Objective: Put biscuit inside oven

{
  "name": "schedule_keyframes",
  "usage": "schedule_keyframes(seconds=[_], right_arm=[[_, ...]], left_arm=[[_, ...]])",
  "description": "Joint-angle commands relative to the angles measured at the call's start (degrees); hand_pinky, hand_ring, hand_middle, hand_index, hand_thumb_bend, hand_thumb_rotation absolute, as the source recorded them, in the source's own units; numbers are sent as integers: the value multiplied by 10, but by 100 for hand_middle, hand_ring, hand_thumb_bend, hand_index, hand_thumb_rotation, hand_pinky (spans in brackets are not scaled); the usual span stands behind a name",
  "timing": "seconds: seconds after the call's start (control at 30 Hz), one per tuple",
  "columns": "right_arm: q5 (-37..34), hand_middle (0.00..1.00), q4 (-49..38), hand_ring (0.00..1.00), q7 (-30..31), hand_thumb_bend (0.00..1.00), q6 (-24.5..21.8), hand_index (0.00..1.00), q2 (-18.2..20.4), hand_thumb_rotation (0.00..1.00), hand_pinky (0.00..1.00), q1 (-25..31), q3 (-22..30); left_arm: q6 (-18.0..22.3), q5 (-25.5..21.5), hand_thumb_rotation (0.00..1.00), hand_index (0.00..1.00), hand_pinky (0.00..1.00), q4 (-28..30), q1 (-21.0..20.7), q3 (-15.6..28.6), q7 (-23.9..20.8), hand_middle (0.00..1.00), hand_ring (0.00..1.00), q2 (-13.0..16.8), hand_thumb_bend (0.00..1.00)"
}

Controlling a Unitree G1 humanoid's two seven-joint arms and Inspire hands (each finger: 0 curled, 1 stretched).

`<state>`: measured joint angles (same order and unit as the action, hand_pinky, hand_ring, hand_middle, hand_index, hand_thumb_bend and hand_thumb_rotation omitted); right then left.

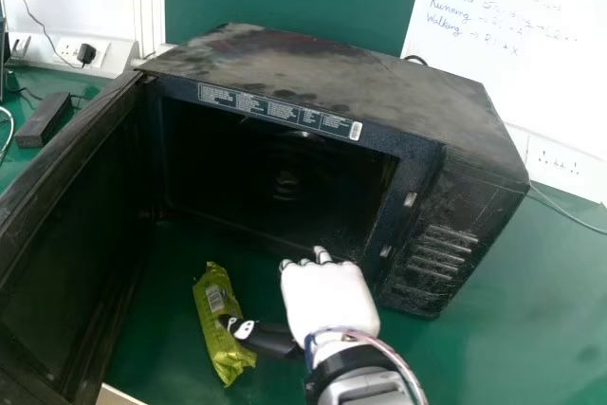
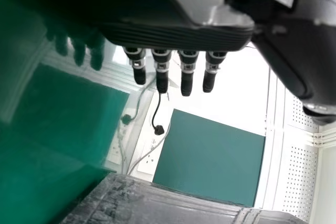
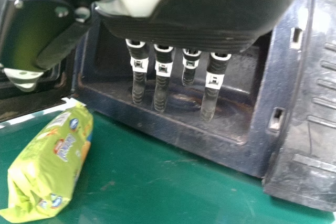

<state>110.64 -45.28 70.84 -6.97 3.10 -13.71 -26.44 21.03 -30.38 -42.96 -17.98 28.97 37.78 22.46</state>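
The biscuit packet lies on the desk, lower left of the head view — before the open oven — with the right hand, lower centre, empty and straight-fingered, and the left hand, in its wrist view, likewise unclenched.

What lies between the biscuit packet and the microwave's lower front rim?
Only bare green tabletop, as the head view shows; nothing lies on that stretch between the biscuit packet and the microwave's lower front rim.
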Motion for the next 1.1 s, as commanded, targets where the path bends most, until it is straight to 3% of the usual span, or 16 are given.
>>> schedule_keyframes(seconds=[0.0,0.27,0.47,0.77,0.97,1.07], right_arm=[[-6,82,11,78,7,92,-12,82,88,54,68,-11,-10],[16,85,49,83,31,90,-49,84,113,50,74,-24,-37],[16,84,94,80,-3,90,-74,83,105,51,71,-27,-77],[5,81,144,75,-31,72,-81,78,81,33,63,-25,-129],[19,83,195,76,-13,71,-86,82,82,32,65,-38,-145],[17,83,214,75,-5,67,-74,84,71,38,65,-49,-159]], left_arm=[[-5,6,100,100,100,-9,14,-3,-1,98,97,-10,30],[-12,6,100,100,100,-3,15,-4,-12,98,97,-14,33],[-9,5,100,100,100,-5,13,-5,-7,98,97,-13,33],[-13,7,100,100,100,8,19,-7,-14,98,97,-14,33],[-15,6,100,100,100,13,21,-7,-14,98,97,-16,32],[-13,8,100,100,100,11,21,-7,-14,98,97,-15,33]])
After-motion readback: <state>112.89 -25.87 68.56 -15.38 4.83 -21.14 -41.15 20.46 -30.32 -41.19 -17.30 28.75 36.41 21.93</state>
